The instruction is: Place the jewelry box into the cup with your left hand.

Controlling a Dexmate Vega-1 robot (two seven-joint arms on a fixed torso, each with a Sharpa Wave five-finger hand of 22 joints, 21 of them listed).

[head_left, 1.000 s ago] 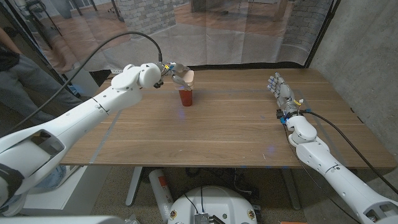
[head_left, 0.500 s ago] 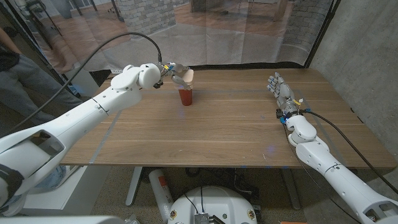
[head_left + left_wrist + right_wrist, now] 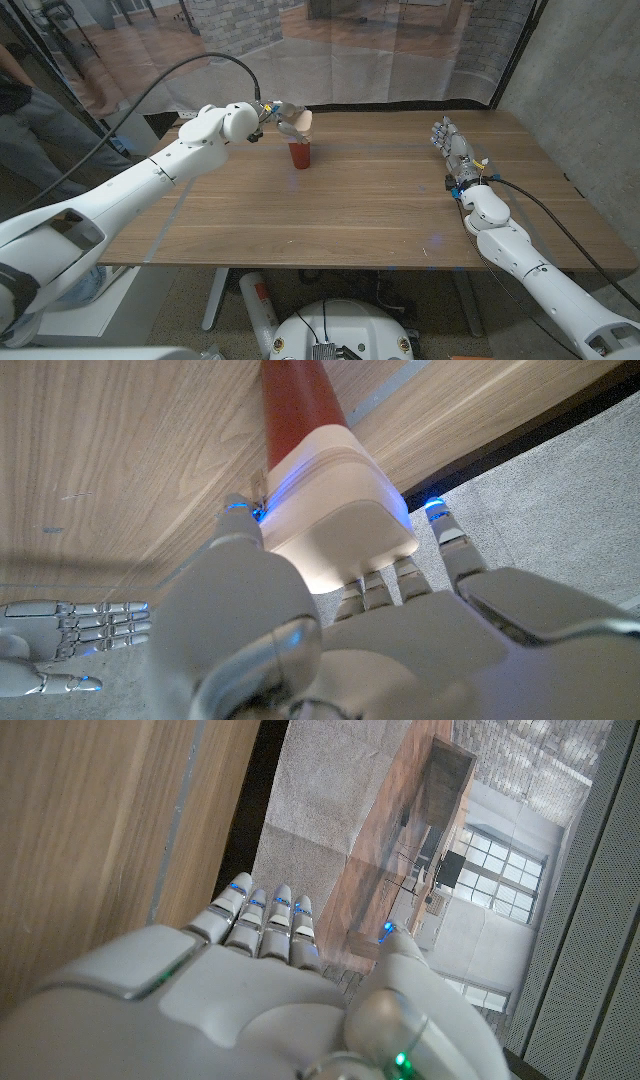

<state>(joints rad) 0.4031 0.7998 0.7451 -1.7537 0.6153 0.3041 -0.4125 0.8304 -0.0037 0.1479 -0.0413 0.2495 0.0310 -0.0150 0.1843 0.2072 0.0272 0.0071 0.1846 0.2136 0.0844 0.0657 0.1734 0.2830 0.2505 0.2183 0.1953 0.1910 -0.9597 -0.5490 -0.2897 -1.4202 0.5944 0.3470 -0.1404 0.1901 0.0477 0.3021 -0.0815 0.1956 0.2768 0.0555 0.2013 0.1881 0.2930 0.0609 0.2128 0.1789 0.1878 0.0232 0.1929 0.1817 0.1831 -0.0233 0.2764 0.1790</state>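
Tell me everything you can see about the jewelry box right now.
The jewelry box is cream-coloured, smooth and rounded at the corners, with a seam line running around it like a closed lid. The left hand grips it from both sides. It sits at the mouth of the red cup, which stands near the wooden table's far edge.

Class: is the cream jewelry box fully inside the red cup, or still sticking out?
Sticking out. The cream jewelry box sits atop the red cup, wider than it, with the left hand gripping it.

One jewelry box (image 3: 301, 122), one cup (image 3: 299, 155), two hands, one table (image 3: 350, 210)
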